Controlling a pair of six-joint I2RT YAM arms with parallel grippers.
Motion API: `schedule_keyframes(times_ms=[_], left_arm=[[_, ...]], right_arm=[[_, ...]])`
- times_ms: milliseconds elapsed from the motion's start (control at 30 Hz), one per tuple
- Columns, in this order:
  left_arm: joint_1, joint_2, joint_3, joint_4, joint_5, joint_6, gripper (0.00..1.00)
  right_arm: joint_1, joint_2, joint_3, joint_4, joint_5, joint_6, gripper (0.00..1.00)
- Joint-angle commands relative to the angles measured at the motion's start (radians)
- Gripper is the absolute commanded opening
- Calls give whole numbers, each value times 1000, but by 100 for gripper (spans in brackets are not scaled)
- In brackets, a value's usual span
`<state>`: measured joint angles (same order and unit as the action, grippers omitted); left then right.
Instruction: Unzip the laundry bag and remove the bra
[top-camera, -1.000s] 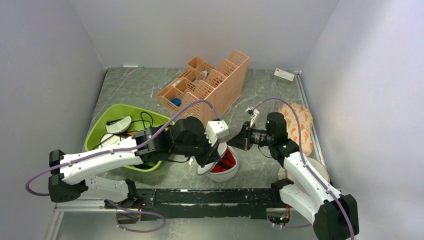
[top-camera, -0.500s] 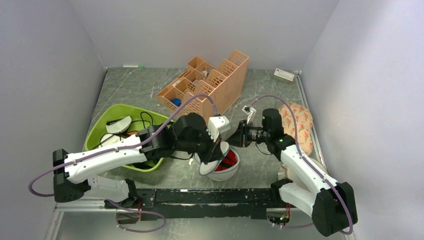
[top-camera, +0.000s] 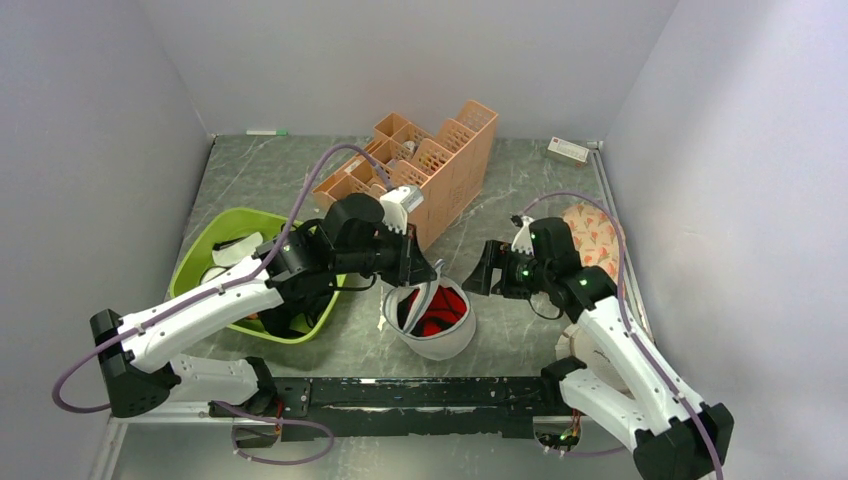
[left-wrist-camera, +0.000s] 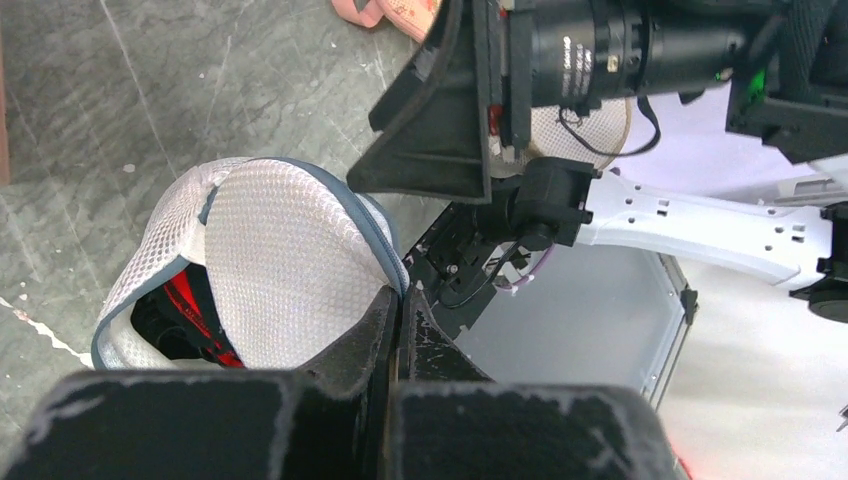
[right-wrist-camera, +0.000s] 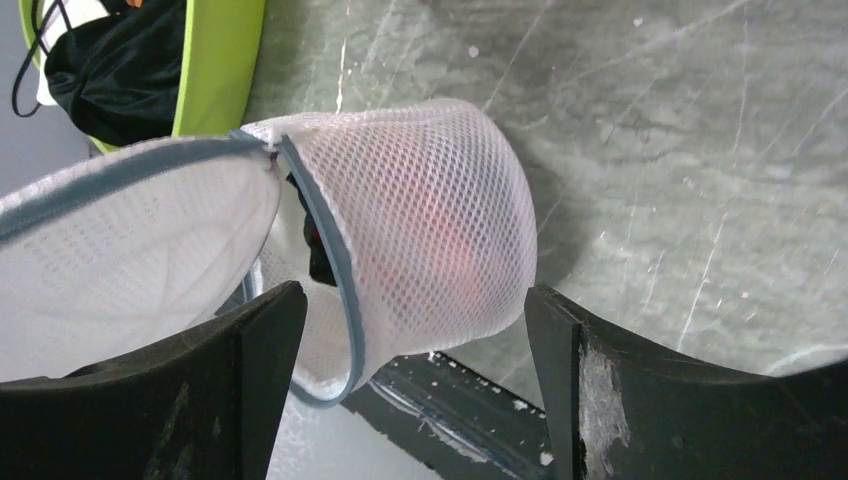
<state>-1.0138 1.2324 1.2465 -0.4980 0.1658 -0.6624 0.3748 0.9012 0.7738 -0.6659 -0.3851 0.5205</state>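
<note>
The white mesh laundry bag stands near the table's front edge with its lid swung open. The red bra lies inside and shows pink through the mesh. My left gripper is shut on the grey zipper rim of the lid and holds it up; in the left wrist view the left gripper pinches that rim. My right gripper hangs open just right of the bag. In the right wrist view the right gripper frames the bag wall without touching it.
A green bin with a black garment sits to the left. An orange organizer stands behind. A floral cloth and a round beige pouch lie to the right, and a small white box at the back right.
My right gripper has gone from shut to open and drawn back to the right. My left gripper has pulled the lid toward the back, so the bag gapes wider.
</note>
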Motion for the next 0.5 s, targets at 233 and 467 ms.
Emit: schedule_keyframes(times_ms=[233,467], left_arm=[[21,-11,62,-1,-18,-83,7],[26,-31,71,-49,-72,-80,7]], right_arm=[[262,-72,-64,-27,180,351,82],[485,38,-81,-18,394,443,76]])
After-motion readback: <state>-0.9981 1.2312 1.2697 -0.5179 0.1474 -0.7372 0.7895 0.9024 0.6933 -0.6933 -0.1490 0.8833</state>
